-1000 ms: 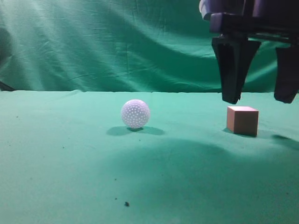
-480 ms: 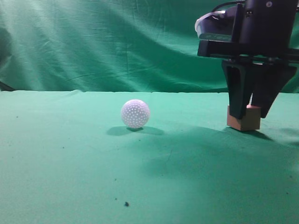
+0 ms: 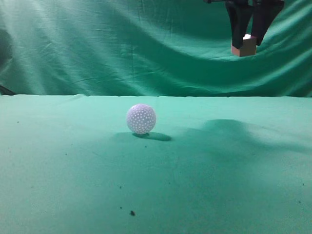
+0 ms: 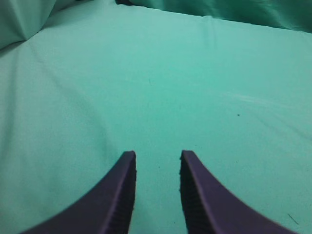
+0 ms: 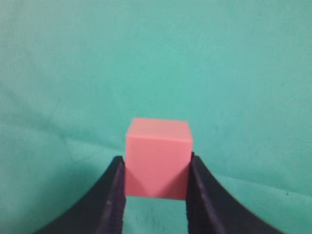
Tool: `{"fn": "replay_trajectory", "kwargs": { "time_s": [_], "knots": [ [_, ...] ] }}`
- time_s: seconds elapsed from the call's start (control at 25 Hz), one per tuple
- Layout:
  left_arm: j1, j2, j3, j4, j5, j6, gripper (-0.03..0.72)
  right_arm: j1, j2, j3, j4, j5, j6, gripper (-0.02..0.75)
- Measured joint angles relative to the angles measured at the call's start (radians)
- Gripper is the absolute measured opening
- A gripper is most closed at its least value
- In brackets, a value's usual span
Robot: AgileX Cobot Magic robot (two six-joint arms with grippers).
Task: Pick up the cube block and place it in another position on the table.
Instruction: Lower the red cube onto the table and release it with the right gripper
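Observation:
The cube block (image 3: 245,47) is small and reddish-brown with a paler top. It hangs high above the table (image 3: 73,161), at the top right of the exterior view, between the fingers of my right gripper (image 3: 247,43). In the right wrist view the cube block (image 5: 157,158) looks pink and my right gripper (image 5: 156,165) is shut on its two sides, with green cloth far below. My left gripper (image 4: 157,158) is open and empty over bare green cloth; it does not show in the exterior view.
A white dimpled ball (image 3: 141,118) rests on the table left of centre. A wrinkled green curtain (image 3: 122,48) hangs behind the table. A few dark specks (image 3: 132,213) lie on the cloth near the front.
My right gripper came down around the cube block, shut on it, and has lifted it from the table's right side to high above the table. The ball has not moved.

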Motion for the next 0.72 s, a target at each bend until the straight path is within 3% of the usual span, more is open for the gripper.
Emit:
{"fn": "replay_trajectory", "kwargs": {
  "time_s": [0.2,0.56,0.72],
  "knots": [
    [0.000,0.000,0.000,0.000,0.000,0.000,0.262,-0.071,0.157,-0.113,0.044,0.054,0.001,0.220],
    [0.000,0.000,0.000,0.000,0.000,0.000,0.262,-0.092,0.273,-0.148,0.146,0.056,-0.024,0.220],
    [0.000,0.000,0.000,0.000,0.000,0.000,0.262,-0.092,0.275,-0.155,0.182,0.070,-0.030,0.382]
  ]
}}
